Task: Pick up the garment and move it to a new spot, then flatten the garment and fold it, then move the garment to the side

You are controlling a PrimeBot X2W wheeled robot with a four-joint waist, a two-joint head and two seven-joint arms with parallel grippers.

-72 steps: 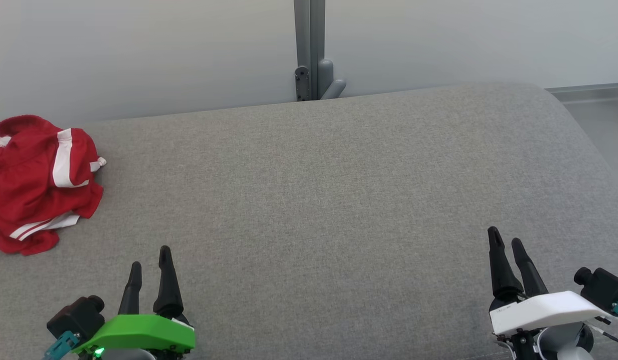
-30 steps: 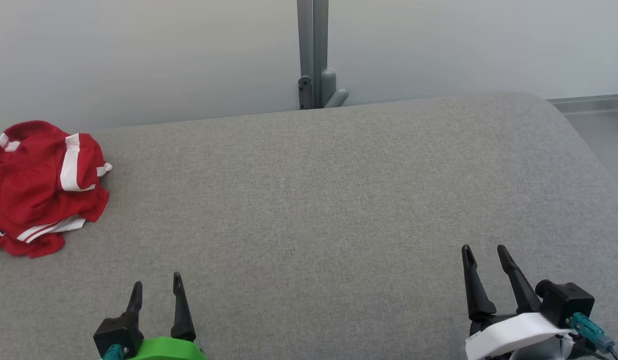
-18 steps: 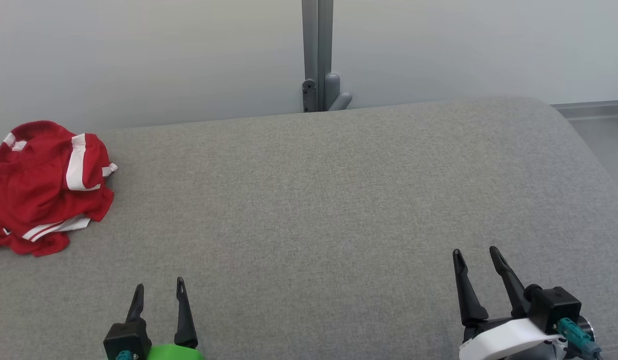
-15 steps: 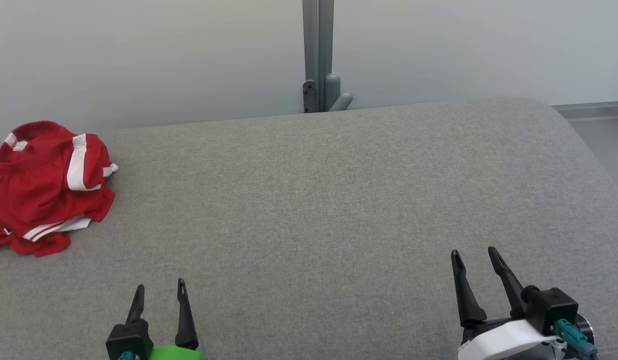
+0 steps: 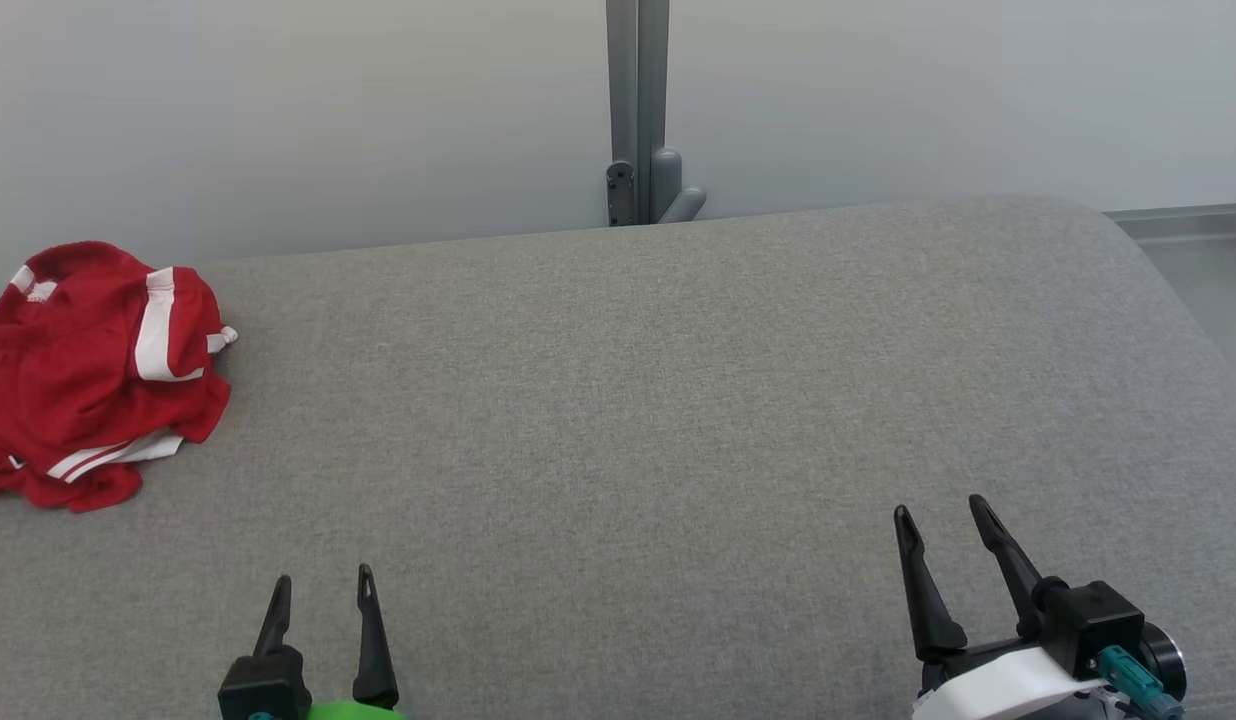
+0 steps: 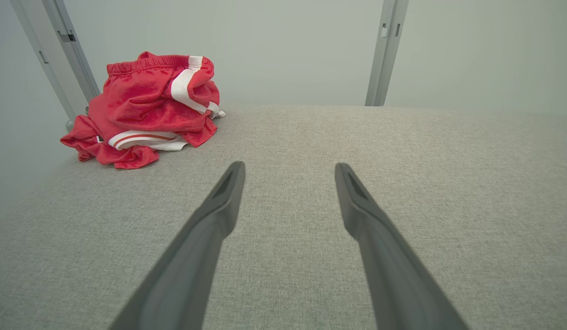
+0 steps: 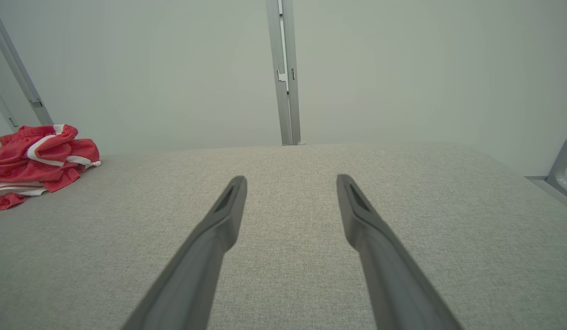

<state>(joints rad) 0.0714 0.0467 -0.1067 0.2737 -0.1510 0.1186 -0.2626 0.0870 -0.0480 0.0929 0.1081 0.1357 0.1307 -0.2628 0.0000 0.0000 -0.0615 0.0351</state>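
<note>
The garment (image 5: 88, 375) is a crumpled red heap with white stripes, lying at the far left of the grey padded surface (image 5: 638, 400). It also shows in the left wrist view as garment (image 6: 146, 112) ahead and to the left, and in the right wrist view as garment (image 7: 36, 158) at the far left. My left gripper (image 5: 321, 587) stands open near the front edge, well short of the garment, with nothing between its fingers. Open and empty too, my right gripper (image 5: 940, 512) sits at the lower right. Both gripper gaps, left gripper (image 6: 288, 169) and right gripper (image 7: 290, 181), frame bare grey fabric.
A grey metal post (image 5: 636, 110) rises against the pale wall behind the surface's far edge. The surface rounds off at the right, where a grey ledge (image 5: 1188, 215) runs. Another slanted post (image 6: 58, 55) stands just behind the garment.
The head camera has shifted slightly, so the scene sits a little to the right. Both grippers have drawn back toward the bottom edge and rolled somewhat, staying open. The garment lies unmoved.
</note>
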